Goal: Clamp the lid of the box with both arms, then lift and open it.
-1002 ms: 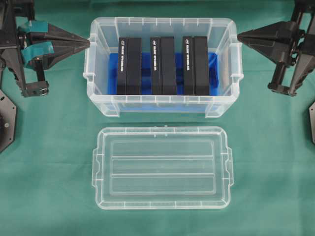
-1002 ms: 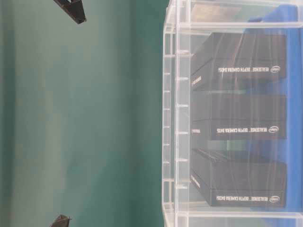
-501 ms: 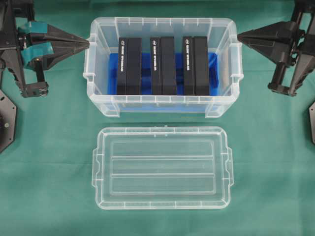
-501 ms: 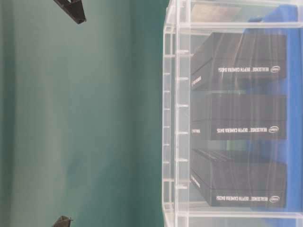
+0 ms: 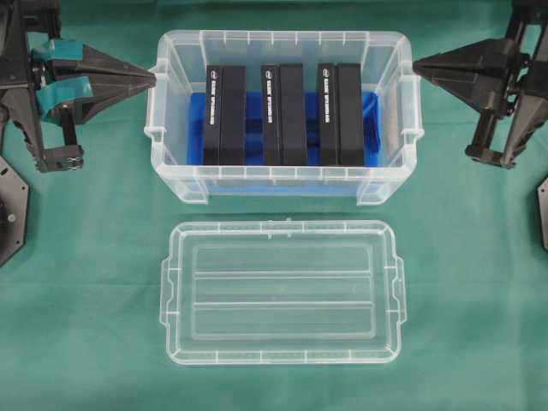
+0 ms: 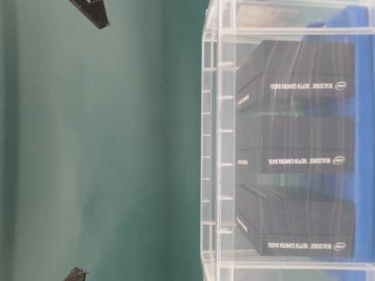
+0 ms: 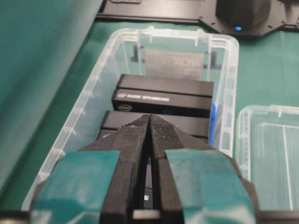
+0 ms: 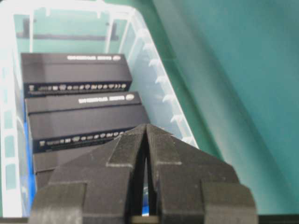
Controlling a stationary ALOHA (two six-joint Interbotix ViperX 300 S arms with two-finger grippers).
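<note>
The clear box (image 5: 282,181) stands open at the back of the table, with a blue liner and three black boxes (image 5: 282,113) inside. Its clear lid (image 5: 282,291) lies flat on the cloth in front of it, apart from the box and held by nothing. My left gripper (image 5: 152,77), marked with teal tape, is shut, its tip at the box's left end rim. At the right end rim my right gripper (image 5: 416,62) is also shut and empty. The left wrist view shows the shut left gripper (image 7: 149,116) over the box (image 7: 84,116), with the lid (image 7: 268,154) at the right. The right gripper (image 8: 145,126) points into the box (image 8: 163,93).
Green cloth (image 5: 86,300) covers the table around the box and lid. Black arm bases sit at the left edge (image 5: 10,210) and the right edge (image 5: 543,201). In the table-level view, black gripper parts (image 6: 94,13) show at the top and bottom left beside the box wall (image 6: 218,146).
The left arm has shifted very slightly. The box, the lid and the right arm have not moved.
</note>
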